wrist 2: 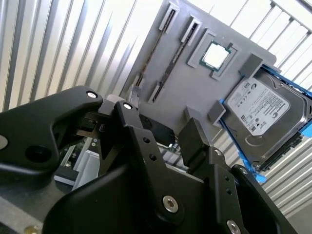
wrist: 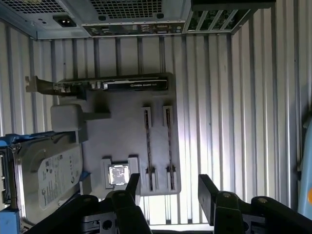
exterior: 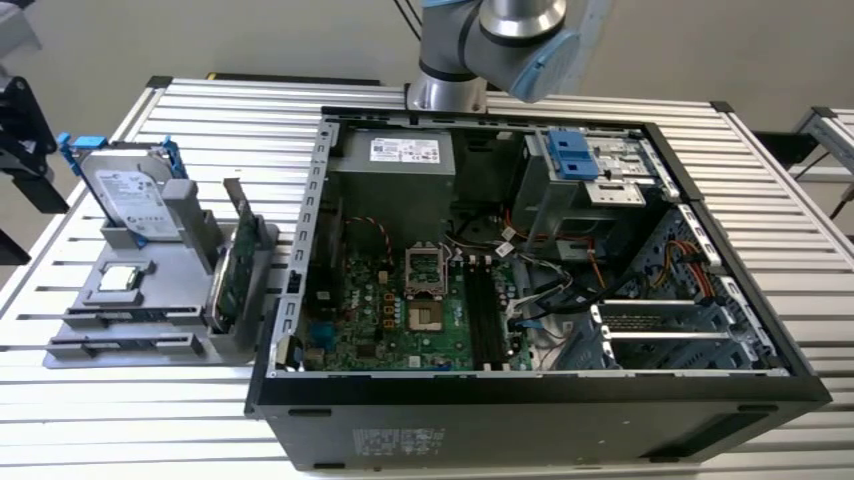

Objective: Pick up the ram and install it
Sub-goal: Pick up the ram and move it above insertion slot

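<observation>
Ribbed aluminium table [exterior: 214,110], open computer case [exterior: 534,400] lying on its side on it, and a grey parts tray [exterior: 134,290] just beside it.

Gripper [wrist: 168,184] hangs over the tray's end, fingers [wrist: 132,187] spread apart, nothing between them. Ram stick [wrist: 169,146] stands edge-on in its tray holder, untouched, with a twin stick [wrist: 146,146] close alongside. Both fall within the span of the spread fingers.

Risks, as I judge them:
- The sticks are close together, so the fingers could close on both or nudge the twin.
- The edge is very thin; an off-centre pinch may tilt the stick or drag it against the holder.
- The processor chip [wrist: 118,174] sits near one finger and could be clipped on the way down.

View differences:
- Exterior view shows the motherboard [exterior: 387,320] and its black memory slots [exterior: 483,320], the goal.
- First wrist view looks straight down on the holders, and gives the graphics card [wrist: 112,85] and hard drive [wrist: 48,175].
- Second wrist view is oblique and gives the sticks' length.
</observation>
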